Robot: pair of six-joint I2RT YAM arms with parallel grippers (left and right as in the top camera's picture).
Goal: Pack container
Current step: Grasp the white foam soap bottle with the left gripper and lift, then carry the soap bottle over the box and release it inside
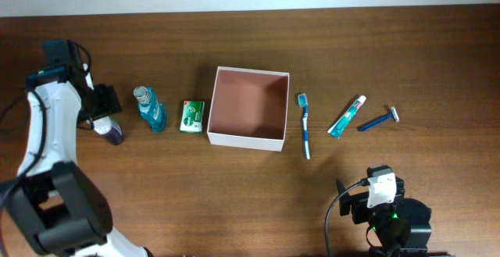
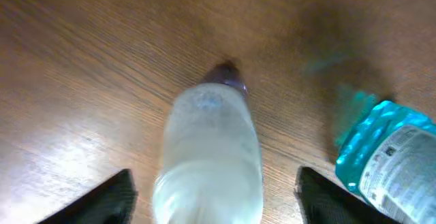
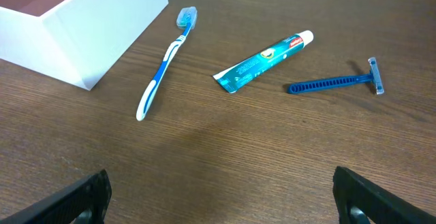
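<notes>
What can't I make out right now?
- Overhead: left end effector covers the white bottle except its purple base and some of its white top.
- Left wrist: that bottle is blurred, top cut by bottom edge; blue bottle cut off at right.
- Right wrist: most of container interior cut by top edge.

The tabletop (image 1: 250, 202) is viewed from straight above by the overhead camera, and the whole row is taken in. The left wrist camera is held very close and pointed steeply down at a blurred pale bottle (image 2: 208, 149); a blue bottle (image 2: 385, 149) is cut by the right edge. The right wrist camera is set low and aimed obliquely across the wood. A corner of the container (image 3: 88, 33), the toothbrush (image 3: 163, 64), tube (image 3: 262, 60) and razor (image 3: 334, 83) are shared with the overhead view, as are both bottles.
</notes>
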